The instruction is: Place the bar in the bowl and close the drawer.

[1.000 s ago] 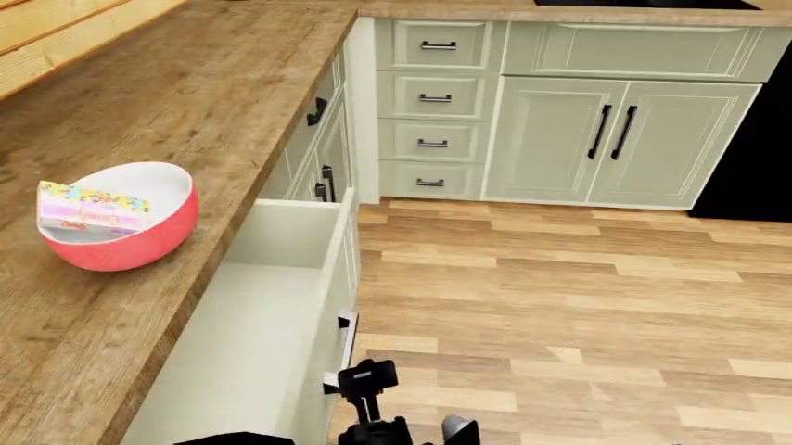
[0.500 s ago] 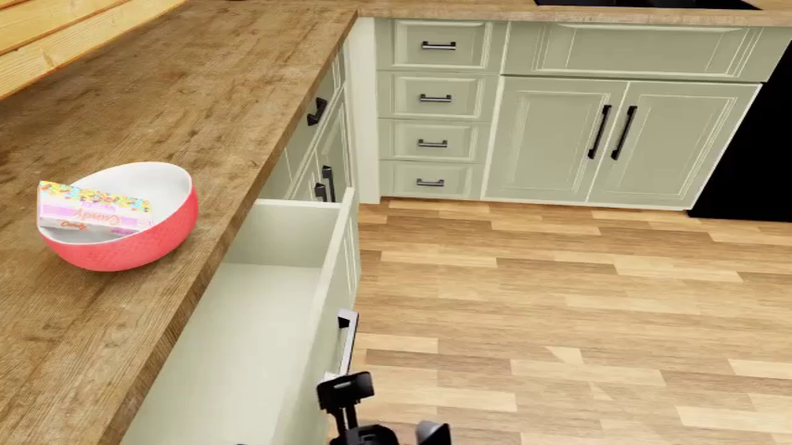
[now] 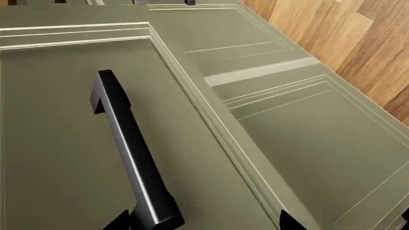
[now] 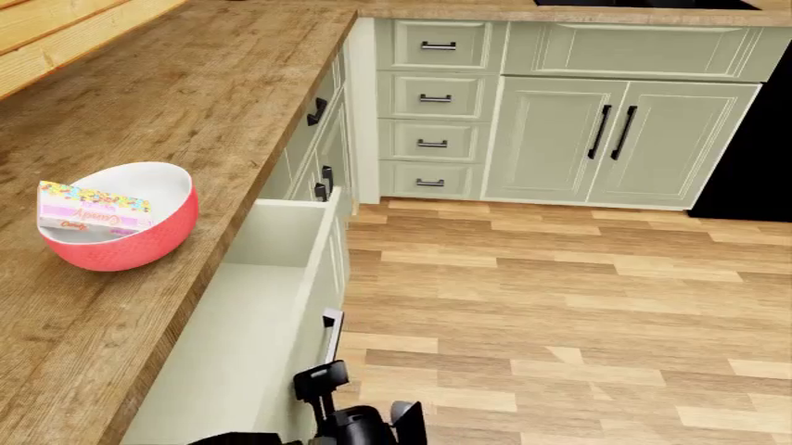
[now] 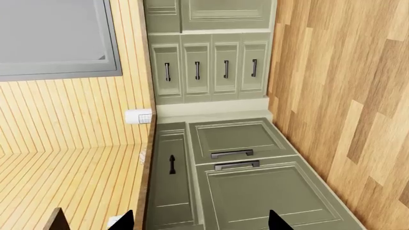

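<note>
Drawer closing underway

The bar (image 4: 93, 209) rests in the bowl (image 4: 121, 215); left tool (image 4: 325, 394), grip unclear, nears the open drawer (image 4: 254, 334) front to push.

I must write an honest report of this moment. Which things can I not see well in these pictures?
- Left gripper, head view: cut off by the bottom edge; open or shut unclear.
- Right gripper, right wrist view: only dark tips at the bottom edge.
- Bar in the bowl: lettering too small.
- Drawer: near end cut off; handle contact unclear.
</note>
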Available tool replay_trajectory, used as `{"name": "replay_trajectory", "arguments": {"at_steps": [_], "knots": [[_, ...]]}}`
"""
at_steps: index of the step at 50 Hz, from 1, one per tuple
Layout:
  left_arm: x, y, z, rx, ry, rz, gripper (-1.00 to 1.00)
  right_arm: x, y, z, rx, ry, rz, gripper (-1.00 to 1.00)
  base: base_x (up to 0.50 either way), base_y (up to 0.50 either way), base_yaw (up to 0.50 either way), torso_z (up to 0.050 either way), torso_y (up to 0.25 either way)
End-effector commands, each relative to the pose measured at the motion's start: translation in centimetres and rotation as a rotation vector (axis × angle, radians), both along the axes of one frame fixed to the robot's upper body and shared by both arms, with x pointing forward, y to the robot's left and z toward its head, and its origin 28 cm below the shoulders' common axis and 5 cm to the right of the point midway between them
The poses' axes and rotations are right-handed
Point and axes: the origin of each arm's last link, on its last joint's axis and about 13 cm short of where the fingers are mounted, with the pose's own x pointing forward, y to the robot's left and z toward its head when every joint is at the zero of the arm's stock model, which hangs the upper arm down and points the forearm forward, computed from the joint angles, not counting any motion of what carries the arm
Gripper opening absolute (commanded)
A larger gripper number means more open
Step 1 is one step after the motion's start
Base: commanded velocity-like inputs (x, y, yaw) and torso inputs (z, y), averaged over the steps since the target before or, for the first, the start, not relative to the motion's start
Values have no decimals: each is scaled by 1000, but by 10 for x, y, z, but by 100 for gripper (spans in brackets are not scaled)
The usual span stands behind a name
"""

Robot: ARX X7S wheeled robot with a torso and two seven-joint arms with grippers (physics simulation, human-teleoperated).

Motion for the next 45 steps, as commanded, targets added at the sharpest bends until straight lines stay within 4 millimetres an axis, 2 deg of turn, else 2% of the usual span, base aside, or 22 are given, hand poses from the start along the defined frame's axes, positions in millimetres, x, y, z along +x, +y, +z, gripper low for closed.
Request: {"name": "replay_trajectory", "arguments": {"at_steps": [1, 9, 28, 45], "knots": [[17, 9, 0, 15, -27, 66, 100, 0, 1, 0, 1, -1, -1, 100, 0, 0, 0, 0, 0], [24, 13, 1, 12, -5, 93, 100, -2, 2, -2, 3, -2, -1, 100, 0, 0, 0, 0, 0], [53, 33, 3, 5, -33, 204, 100, -4, 3, -3, 5, 1, -3, 100, 0, 0, 0, 0, 0], [66, 50, 1, 39, -76, 285, 100, -6, 5, -4, 7, -2, -4, 100, 0, 0, 0, 0, 0]]}}
